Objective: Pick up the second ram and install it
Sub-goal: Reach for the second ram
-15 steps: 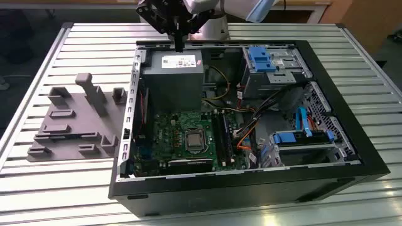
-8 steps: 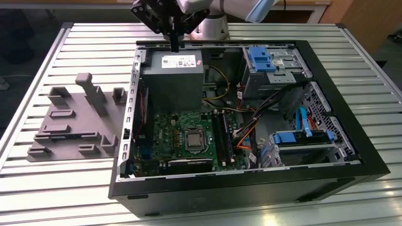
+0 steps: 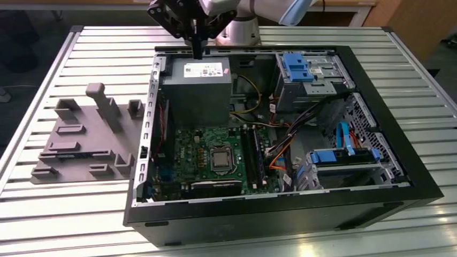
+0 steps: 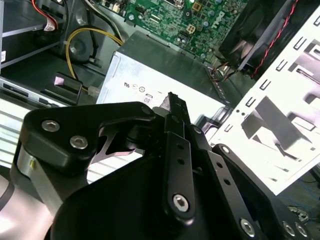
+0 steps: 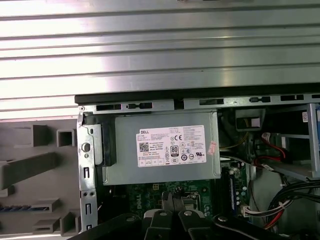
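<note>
My gripper (image 3: 196, 49) hangs over the far edge of the open computer case (image 3: 400, 176), just above the grey power supply (image 3: 194, 93). Its black fingers are pressed together with nothing between them, and both wrist views show them that way (image 4: 172, 102) (image 5: 172, 200). In the first wrist view, a thin blue-green strip that looks like the second ram (image 5: 20, 207) lies in a slot of the grey holder (image 5: 30, 167), off to the side of the gripper. The green motherboard (image 3: 207, 155) with its long black slots (image 3: 251, 155) lies deeper in the case.
The grey holder block (image 3: 85, 139) with upright posts stands on the slatted metal table (image 3: 71, 214) at the exterior view's left of the case. Blue drive bays (image 3: 303, 72), another blue bay (image 3: 343, 158) and loose cables (image 3: 286, 144) crowd the case's right half.
</note>
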